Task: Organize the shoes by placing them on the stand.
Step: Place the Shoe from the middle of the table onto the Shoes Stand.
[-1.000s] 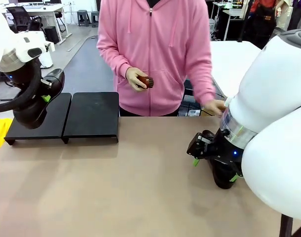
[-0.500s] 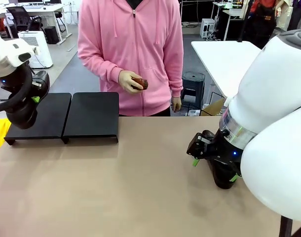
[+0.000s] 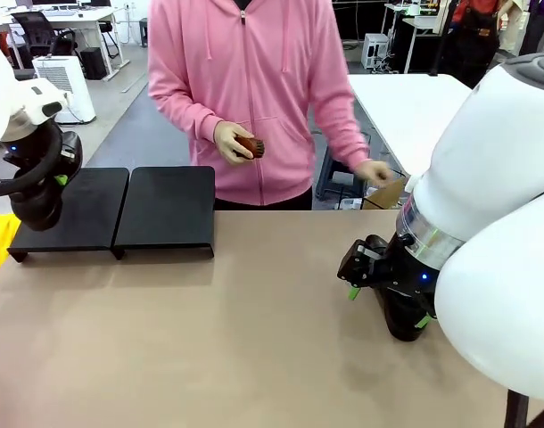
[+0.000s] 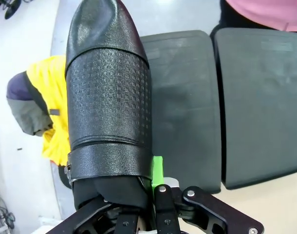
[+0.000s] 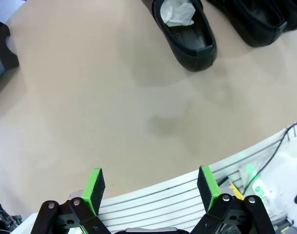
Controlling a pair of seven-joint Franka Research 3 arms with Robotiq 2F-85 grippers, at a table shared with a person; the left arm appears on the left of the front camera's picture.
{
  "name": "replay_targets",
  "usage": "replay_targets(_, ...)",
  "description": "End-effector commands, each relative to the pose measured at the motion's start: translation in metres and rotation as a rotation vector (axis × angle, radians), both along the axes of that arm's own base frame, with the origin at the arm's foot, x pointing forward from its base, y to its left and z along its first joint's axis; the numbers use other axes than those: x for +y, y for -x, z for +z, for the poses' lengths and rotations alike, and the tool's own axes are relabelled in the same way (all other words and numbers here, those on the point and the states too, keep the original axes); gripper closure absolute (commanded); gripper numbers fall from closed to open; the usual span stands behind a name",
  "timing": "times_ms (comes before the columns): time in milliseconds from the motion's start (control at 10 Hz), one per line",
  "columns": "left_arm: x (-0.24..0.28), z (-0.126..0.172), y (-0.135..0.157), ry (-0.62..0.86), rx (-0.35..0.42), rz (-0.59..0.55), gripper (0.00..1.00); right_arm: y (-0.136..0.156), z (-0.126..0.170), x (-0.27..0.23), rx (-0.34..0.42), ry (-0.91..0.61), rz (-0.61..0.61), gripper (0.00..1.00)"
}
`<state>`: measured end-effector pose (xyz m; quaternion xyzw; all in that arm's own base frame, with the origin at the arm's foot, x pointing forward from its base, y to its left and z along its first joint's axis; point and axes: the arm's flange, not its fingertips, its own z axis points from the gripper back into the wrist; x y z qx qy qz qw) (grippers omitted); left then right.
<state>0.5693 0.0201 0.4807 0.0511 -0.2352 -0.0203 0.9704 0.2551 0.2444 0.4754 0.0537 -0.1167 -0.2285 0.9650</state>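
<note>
**Step in hand:** placing a shoe.

The left gripper (image 4: 139,185) pinches a shoe (image 4: 107,97) at its heel end (upper toward the wrist camera). Its fingers are pressed nearly together, above the left panel of the stand (image 3: 165,209).

The right gripper (image 5: 151,178) sits low over the table (image 3: 210,339), fingers spread and empty. More shoes (image 5: 194,48) lie ahead of it.

**Next move (a judgement):** keep the held shoe sole-down, lower it onto the panel, then release.

Person in pink hoodie (image 3: 254,80), small reddish-brown brush (image 3: 251,145), tan tabletop (image 3: 210,339), white table behind (image 3: 415,107)
</note>
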Motion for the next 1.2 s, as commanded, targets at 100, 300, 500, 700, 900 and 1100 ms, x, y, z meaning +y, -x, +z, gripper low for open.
replay_targets(100,0.002,-0.009,-0.006,-0.037,-0.049,0.026,1.00,-0.001,0.001,0.002,-0.005,-0.021,-0.003,0.00)
replay_targets(300,0.004,-0.022,-0.008,-0.027,-0.059,-0.008,1.00,-0.001,0.001,0.002,-0.005,-0.021,-0.003,0.00)
replay_targets(500,0.009,-0.030,-0.012,-0.020,-0.048,-0.012,1.00,-0.001,0.001,0.002,-0.005,-0.021,-0.003,0.00)
replay_targets(700,0.010,-0.033,-0.014,-0.041,-0.040,-0.011,1.00,-0.001,0.001,0.002,-0.005,-0.021,-0.003,0.00)
replay_targets(900,0.011,-0.041,-0.017,-0.036,-0.022,-0.013,0.73,-0.001,0.001,0.002,-0.005,-0.021,-0.003,0.00)
replay_targets(1100,0.015,-0.049,-0.023,-0.027,0.002,-0.010,0.34,-0.001,0.001,0.002,-0.005,-0.021,-0.003,0.00)
